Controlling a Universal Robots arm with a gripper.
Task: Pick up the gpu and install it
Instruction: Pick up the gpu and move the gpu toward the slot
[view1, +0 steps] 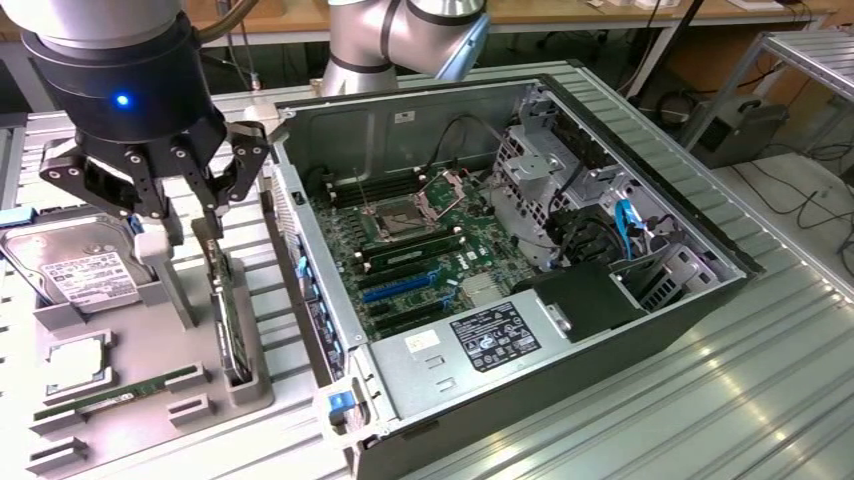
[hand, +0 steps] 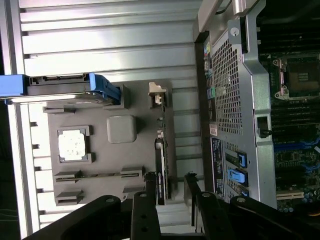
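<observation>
1. Exterior view's left: the tray (view1: 140, 345) holds the drive (view1: 74, 268), cpu (view1: 78, 365) and ram (view1: 120, 395). All three sit in their nests, well apart from the fingers.
2. The gripper (view1: 180, 230) hangs over the tray's right side, near the post (view1: 170, 285). It holds nothing.
3. The gpu (view1: 231, 320) stands on its long edge in the tray's slot nearest the case, just below and right of the fingertips. It is not lifted.
4. In the wrist view the gripper (hand: 170, 176) has its fingers spread, and the gpu (hand: 161, 165) runs between them. The card lies closer to one finger, with a clear gap to the other. I cannot tell if the near finger touches it.
5. My read of the step: pre-grasp, lined up over the card, with the pick not done and the install not started.
6. The grasp needs the card centred between the pads. They must close on its flat faces without snagging the fan or hitting the post.
7. Exterior view's right: the case (view1: 627, 130) lies open on its side and the board (view1: 414, 245) is exposed.
8. The blue slots (view1: 400, 285) look free. Seating the card needs its edge lined up with a slot and its bracket toward the case's rear wall, the side next to the tray.
</observation>
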